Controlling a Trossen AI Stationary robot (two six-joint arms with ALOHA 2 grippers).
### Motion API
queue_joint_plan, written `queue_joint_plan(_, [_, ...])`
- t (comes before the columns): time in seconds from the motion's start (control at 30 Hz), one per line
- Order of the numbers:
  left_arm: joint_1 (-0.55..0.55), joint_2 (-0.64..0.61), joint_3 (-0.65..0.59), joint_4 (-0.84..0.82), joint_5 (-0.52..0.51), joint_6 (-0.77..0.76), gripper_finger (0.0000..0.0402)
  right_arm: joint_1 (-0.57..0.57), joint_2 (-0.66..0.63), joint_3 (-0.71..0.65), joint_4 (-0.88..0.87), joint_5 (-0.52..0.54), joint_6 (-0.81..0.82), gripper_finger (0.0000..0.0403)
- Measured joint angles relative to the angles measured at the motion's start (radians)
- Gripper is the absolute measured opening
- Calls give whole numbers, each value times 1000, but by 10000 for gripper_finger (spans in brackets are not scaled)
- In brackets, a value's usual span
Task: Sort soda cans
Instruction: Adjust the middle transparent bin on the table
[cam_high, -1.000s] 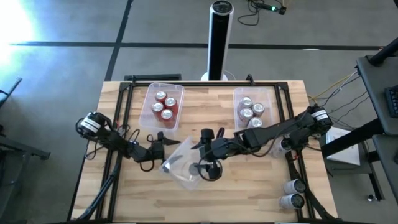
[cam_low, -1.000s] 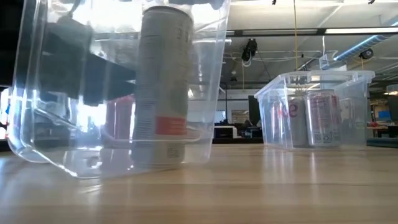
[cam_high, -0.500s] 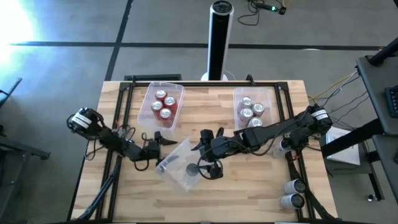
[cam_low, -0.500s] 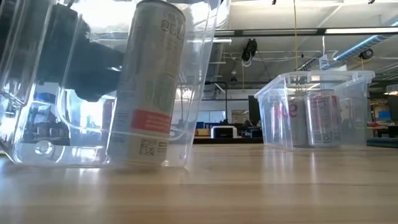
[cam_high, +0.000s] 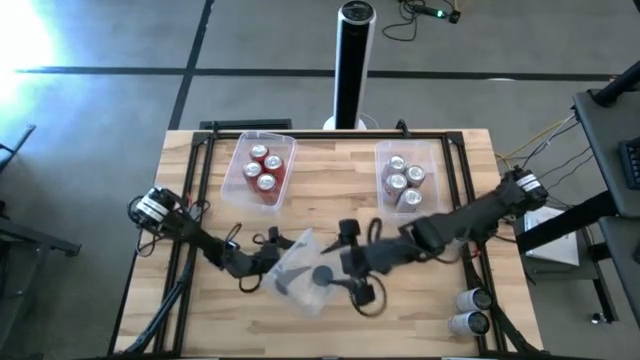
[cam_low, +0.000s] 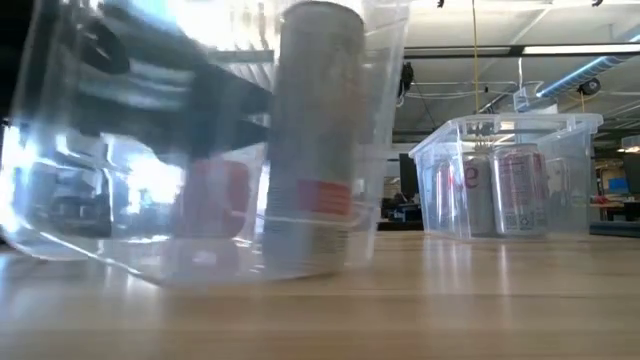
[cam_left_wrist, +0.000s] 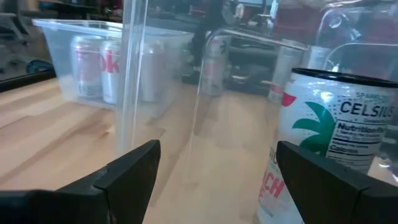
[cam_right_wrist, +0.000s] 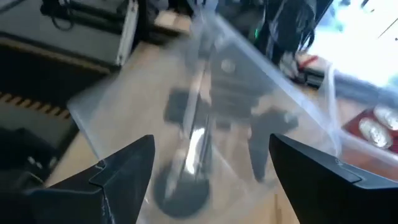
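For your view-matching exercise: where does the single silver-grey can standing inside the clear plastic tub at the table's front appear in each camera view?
High view: silver-grey can, seen as a dark round top, lower centre.
Low view: centre, standing upright behind the tub wall.
Left wrist view: right side, white label with a green palm.
Right wrist view: blurred dark disc, lower left.
Shared landmark: the clear plastic tub around it.

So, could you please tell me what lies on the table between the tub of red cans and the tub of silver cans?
Only bare wooden table lies between the tub of red cans and the tub of silver cans, as the high view shows.
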Motion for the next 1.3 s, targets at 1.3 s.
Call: queue_joint_plan(1.3, [-158, 95, 249, -91, -471, 283, 311, 364, 144, 7, -230, 589, 384, 336])
